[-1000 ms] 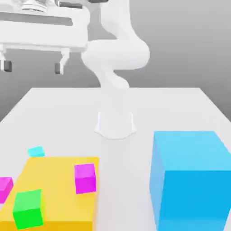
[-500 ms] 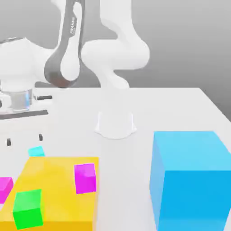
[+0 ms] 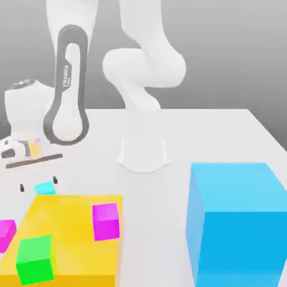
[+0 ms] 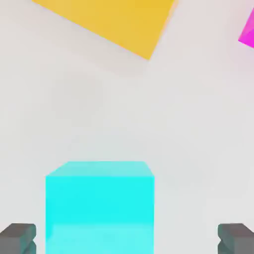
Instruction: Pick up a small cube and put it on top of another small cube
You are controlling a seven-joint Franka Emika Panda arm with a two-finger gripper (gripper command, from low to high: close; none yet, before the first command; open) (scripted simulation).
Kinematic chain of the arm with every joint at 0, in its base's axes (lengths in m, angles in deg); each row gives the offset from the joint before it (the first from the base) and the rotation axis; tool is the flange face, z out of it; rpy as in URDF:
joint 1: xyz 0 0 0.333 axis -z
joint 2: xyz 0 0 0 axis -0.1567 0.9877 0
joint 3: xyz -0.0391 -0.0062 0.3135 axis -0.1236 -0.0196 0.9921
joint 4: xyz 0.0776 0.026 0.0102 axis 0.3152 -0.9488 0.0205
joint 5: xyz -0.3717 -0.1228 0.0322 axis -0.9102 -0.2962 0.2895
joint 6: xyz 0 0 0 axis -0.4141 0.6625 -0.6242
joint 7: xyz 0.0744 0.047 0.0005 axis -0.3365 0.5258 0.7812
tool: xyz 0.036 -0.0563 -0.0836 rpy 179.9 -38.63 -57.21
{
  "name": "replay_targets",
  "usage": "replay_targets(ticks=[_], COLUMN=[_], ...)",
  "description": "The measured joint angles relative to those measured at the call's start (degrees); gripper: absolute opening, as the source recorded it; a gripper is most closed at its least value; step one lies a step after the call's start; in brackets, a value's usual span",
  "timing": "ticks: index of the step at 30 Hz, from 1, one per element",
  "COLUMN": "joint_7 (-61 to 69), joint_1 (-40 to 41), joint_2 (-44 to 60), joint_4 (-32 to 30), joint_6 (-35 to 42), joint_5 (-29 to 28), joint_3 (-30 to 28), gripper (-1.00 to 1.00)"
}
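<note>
Here's the broad pale table [image 3: 179,134], and on it, beyond the flat yellow slab [image 3: 75,235], rises the glossy white robot arm [image 3: 143,106], its base set back toward the exterior view's right of that slab. The huge plain cyan-blue cube [image 3: 238,241] is the next giant, well apart from the slab on the exterior view's right. Now the white gripper [image 3: 38,184], and it's over at the slab's far side, the exterior view's left part of it, dark fingertips [image 4: 235,239] pointing down. Released, wide apart, nothing grasped! Down to the small stuff: a plain magenta cube [image 3: 105,221] shows against the slab's top, near its edge on the exterior view's right; a bright green cube [image 3: 35,259] overlaps the slab's near part on the exterior view's left; and a second magenta cube [image 3: 5,234], cut by the picture's edge, sits just beside the slab on that same side. And the littlest of all, the tiny plain cyan cube [image 4: 99,213]: it's on the table just beyond the slab's far edge, apart from it. The hand view puts it in the span between the fingers, off-centre, closer to one than the other, with a gap showing on both sides!
</note>
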Motion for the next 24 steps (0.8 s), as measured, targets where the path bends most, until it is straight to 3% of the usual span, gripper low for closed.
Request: replay_targets(ticks=[3,4,10,12,17,24], joint_7=[4.3,5.4,6.0,4.7,-3.1,-17.3], joint_1=[6.2,7.6,8.3,6.4,-1.8,-9.2], joint_2=[2.9,3.6,4.0,3.0,-1.6,-9.2], joint_4=[0.8,1.0,1.1,0.9,-0.6,-3.0], joint_6=[-2.1,-2.6,-2.7,-2.0,0.9,4.9], joint_5=[5.7,7.2,8.0,6.2,-4.2,-23.3], joint_3=[7.6,9.3,10.2,7.9,-2.8,-14.8], gripper=[0.0,-1.0,-1.0,-1.0,-1.0,-1.0])
